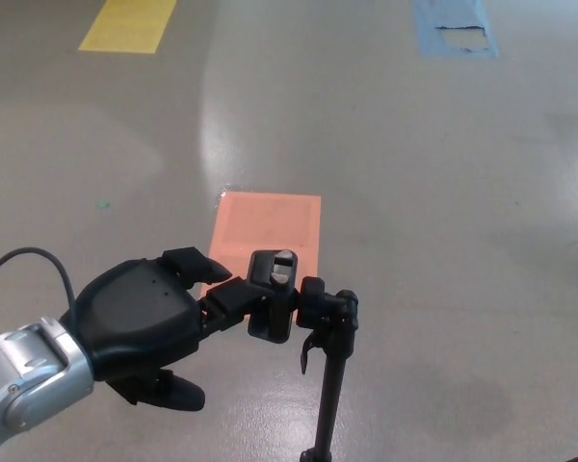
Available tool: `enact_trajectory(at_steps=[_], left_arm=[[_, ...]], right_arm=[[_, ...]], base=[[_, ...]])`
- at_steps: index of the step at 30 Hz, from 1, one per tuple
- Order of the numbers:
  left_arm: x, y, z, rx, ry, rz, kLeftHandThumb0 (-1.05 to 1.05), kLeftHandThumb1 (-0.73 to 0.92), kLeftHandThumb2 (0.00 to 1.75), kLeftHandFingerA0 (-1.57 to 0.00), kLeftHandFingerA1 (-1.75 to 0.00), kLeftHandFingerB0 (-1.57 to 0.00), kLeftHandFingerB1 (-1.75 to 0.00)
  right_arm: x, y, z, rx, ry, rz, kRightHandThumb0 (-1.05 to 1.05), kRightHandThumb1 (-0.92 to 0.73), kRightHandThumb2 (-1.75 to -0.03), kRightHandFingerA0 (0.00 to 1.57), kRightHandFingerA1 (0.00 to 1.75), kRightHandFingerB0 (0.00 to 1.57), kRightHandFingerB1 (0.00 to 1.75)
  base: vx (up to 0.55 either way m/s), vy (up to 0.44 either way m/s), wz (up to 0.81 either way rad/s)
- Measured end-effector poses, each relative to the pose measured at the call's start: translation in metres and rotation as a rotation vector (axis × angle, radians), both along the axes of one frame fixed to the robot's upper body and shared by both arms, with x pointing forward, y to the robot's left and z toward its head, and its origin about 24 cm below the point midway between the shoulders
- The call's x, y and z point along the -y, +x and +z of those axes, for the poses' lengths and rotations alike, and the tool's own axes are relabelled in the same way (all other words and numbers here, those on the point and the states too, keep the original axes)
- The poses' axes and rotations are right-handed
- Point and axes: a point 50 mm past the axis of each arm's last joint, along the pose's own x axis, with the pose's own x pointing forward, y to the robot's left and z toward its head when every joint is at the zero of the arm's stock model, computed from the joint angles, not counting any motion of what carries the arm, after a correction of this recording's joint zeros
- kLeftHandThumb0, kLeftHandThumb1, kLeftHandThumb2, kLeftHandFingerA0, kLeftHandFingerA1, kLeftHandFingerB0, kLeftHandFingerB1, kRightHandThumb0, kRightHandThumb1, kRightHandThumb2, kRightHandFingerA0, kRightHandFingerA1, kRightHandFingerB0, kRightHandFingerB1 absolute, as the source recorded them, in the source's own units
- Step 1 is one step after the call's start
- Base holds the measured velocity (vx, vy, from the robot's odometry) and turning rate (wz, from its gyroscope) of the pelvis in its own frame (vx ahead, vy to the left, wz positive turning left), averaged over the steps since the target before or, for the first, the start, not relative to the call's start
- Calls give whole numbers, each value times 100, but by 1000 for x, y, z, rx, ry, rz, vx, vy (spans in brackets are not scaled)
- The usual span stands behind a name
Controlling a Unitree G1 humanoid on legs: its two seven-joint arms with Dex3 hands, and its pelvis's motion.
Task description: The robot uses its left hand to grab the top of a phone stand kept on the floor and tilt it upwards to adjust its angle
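Note:
A black phone stand stands on the grey floor at lower centre. Its clamp head (pixel 273 306) sits on a joint atop a thin pole (pixel 329 390). My left hand (pixel 140 322) comes in from the lower left, just left of the head. One finger (pixel 233 295) reaches out and touches the left side of the clamp. Another finger lies above it and the thumb (pixel 169 393) hangs well below, apart from the stand. Nothing is clasped between them. My right hand does not show.
An orange rectangle (pixel 267 231) is marked on the floor just beyond the stand. A yellow patch (pixel 125 24) lies far left and a blue one (pixel 453 29) far right. A black cable (pixel 29 255) loops over my left wrist.

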Motion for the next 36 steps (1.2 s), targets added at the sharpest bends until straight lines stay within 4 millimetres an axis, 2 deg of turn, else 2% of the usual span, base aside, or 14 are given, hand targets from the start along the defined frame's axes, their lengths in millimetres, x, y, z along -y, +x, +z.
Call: enact_trajectory(at_steps=[5, 6, 9, 10, 14, 15, 17, 27, 28, 31, 32, 36], left_arm=[[0, 0, 1, 0, 1, 0, -79, 57, 90, -16, -43, -3, -20], [0, 1, 1, 4, 3, 3, -75, 69, 62, -26, -32, -6, -21], [-1, 3, 3, 19, 1, 14, -76, 69, 62, -27, -32, -6, -21], [-1, 3, 3, 23, -1, 16, -79, 58, 92, -18, -43, -2, -21], [-4, 12, 12, 77, -18, 64, -80, 61, 93, -17, -43, -3, -21], [-4, 13, 14, 87, -19, 72, -82, 66, 98, -18, -44, -4, -24], [-5, 18, 19, 112, -32, 106, -82, 67, 98, -18, -44, -4, -23], [-10, 27, 21, 131, -36, 233, -81, 69, 100, -17, -44, -3, -23], [-11, 28, 20, 131, -32, 245, -81, 86, 68, -22, -31, -2, -18], [-14, 30, 18, 125, -21, 276, -80, 85, 67, -22, -30, -1, -18], [-17, 31, 16, 119, -14, 296, -82, 70, 104, -11, -42, 0, -19], [-25, 35, 9, 98, 10, 347, -85, 71, 107, -14, -45, 0, -17]], right_arm=[[0, 0, 0, 0, 0, 0, -61, -77, -62, 29, 41, 27, 32], [0, 0, 0, 0, 0, 0, -61, -77, -62, 29, 42, 26, 32], [0, 0, 0, 0, 0, 0, -60, -78, -63, 31, 42, 30, 34], [0, 0, 0, 0, 0, 0, -61, -76, -63, 30, 43, 29, 34], [1, 0, 0, 2, 1, -1, -61, -78, -63, 31, 43, 29, 34], [1, 0, 0, 2, 1, -1, -60, -77, -62, 29, 42, 24, 33], [1, 0, 0, 2, 2, -2, -60, -77, -62, 29, 42, 24, 33], [0, 0, 0, 0, 7, -1, -59, -77, -62, 32, 42, 26, 33], [0, 0, 1, -1, 8, -1, -59, -78, -63, 32, 44, 27, 34], [0, 0, 1, 0, 10, -2, -60, -76, -62, 32, 42, 27, 34], [1, 0, 1, 0, 12, -4, -59, -76, -62, 32, 43, 27, 34], [1, 1, 1, 1, 14, -5, -59, -75, -62, 33, 42, 30, 34]], base=[[0, 0, 0], [0, 0, 0], [0, 0, 0], [0, 0, 0], [0, 0, 0], [0, 0, 0], [0, 0, 0], [0, 0, 0], [0, 0, 0], [0, 0, 0], [0, 0, 0], [0, 0, 0]])
